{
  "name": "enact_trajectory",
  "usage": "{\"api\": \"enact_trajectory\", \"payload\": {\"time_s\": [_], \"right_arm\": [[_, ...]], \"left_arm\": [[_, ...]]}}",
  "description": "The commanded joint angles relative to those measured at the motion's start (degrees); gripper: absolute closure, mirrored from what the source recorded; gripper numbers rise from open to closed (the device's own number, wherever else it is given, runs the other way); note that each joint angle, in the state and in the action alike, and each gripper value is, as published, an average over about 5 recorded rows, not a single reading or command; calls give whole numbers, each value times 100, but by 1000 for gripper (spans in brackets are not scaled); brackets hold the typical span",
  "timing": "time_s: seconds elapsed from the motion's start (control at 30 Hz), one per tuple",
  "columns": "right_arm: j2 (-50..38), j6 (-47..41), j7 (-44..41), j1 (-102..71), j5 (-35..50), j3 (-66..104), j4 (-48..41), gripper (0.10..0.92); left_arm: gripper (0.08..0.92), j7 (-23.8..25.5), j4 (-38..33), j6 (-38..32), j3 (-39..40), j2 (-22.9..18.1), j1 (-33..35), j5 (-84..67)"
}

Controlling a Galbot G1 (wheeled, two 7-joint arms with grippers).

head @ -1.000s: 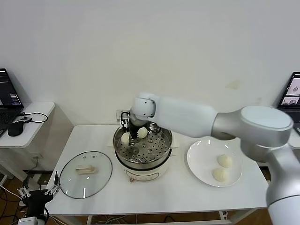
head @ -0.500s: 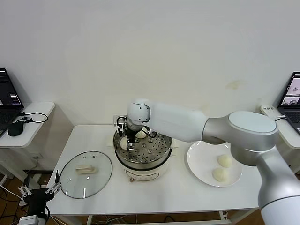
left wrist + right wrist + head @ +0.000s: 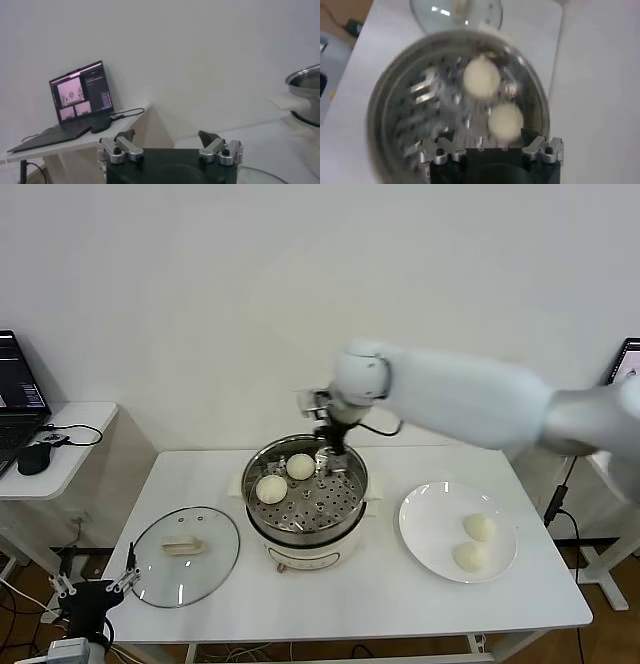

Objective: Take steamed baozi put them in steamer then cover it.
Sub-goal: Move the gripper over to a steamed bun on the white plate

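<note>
The steamer [image 3: 305,519] stands mid-table, and two baozi [image 3: 271,488] [image 3: 300,466] lie on its perforated tray at the far left. Two more baozi [image 3: 481,527] [image 3: 470,556] rest on the white plate [image 3: 422,512] to the right. My right gripper [image 3: 328,446] hangs open and empty just above the steamer's far rim. In the right wrist view the gripper [image 3: 487,136] looks down on both baozi [image 3: 481,79] [image 3: 505,120] in the steamer [image 3: 385,95]. The cover [image 3: 185,556] lies flat on the table to the left. My left gripper [image 3: 92,592] is parked open above the table's height, near its front left corner.
A side desk [image 3: 70,449] with a laptop and a mouse stands at the far left. The left wrist view shows my left gripper [image 3: 166,135], that laptop [image 3: 80,97] and the steamer's side [image 3: 305,92]. A wall rises behind the table.
My right gripper has opened, left a baozi on the steamer tray and risen up and to the right, out of the pot. The left arm has barely moved.
</note>
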Motion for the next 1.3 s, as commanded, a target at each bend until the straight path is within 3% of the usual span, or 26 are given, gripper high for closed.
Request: {"api": "enact_trajectory", "payload": {"time_s": [0.03, 0.2, 0.47, 1.3], "right_arm": [[-2444, 567, -444, -373, -947, 358, 1251, 203], [-3173, 813, -484, -1837, -1755, 1409, 1155, 202], [-3476, 1107, -524, -3803, -2611, 2736, 742, 203], [-2671, 1036, -230, -4561, -3067, 2872, -51, 203]], "left_arm": [[177, 5, 25, 5, 38, -2, 39, 111], [177, 5, 48, 7, 62, -27, 70, 191], [177, -1, 151, 4, 87, -66, 87, 274], [177, -19, 229, -25, 28, -109, 175, 288]]}}
